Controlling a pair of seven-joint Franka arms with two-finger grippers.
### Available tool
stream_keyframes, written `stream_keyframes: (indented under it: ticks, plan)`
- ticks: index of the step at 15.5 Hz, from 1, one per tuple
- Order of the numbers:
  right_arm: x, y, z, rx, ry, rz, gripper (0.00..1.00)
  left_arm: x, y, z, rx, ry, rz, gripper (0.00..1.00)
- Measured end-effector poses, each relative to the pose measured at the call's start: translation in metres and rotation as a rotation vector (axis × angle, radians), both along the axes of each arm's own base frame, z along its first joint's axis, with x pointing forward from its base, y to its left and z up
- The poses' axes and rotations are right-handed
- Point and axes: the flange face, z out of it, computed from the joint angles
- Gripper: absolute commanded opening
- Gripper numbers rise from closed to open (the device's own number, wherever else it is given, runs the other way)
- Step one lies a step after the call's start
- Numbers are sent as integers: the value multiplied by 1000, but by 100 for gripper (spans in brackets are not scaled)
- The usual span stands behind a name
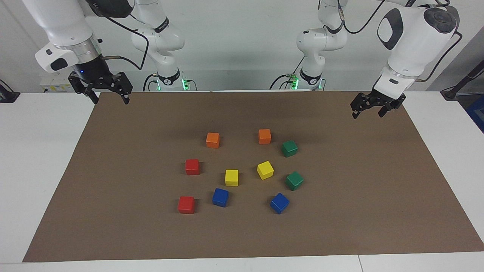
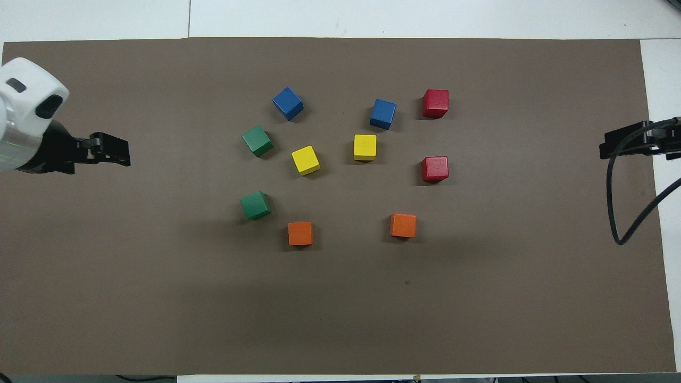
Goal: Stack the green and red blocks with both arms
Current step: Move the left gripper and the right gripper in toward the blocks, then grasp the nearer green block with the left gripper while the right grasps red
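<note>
Two green blocks and two red blocks sit apart on the brown mat point(image 1: 359, 196). One green block point(image 1: 289, 148) point(image 2: 255, 205) lies nearer to the robots than the other green block point(image 1: 294, 180) point(image 2: 257, 141). One red block point(image 1: 192, 166) point(image 2: 434, 169) lies nearer to the robots than the other red block point(image 1: 186, 204) point(image 2: 435, 103). My left gripper point(image 1: 367, 114) point(image 2: 114, 150) hangs open and empty over the mat's left-arm end. My right gripper point(image 1: 109, 101) point(image 2: 617, 144) hangs open and empty over the mat's edge at the right arm's end.
Two orange cubes point(image 1: 212, 139) point(image 1: 264, 136) lie nearest to the robots. Two yellow cubes point(image 1: 231, 177) point(image 1: 265, 170) sit in the middle of the group. Two blue cubes point(image 1: 220, 197) point(image 1: 279, 203) lie farthest from the robots. White table point(image 1: 38, 151) surrounds the mat.
</note>
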Motion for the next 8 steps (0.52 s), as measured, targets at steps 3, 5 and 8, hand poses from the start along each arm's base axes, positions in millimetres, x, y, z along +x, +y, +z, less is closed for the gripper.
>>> stream_keyframes:
  ticks: [3,5,8]
  plan:
    - [0,9,-14,1,16,-103,100,-6,-52,-43,-2,-1,67,100]
    - [4,35,-37,3,1,-141,99,-6,-80,-73,-9,-8,119,100]
    - [9,92,-93,10,-20,-169,92,-9,-113,-126,-26,-25,214,100]
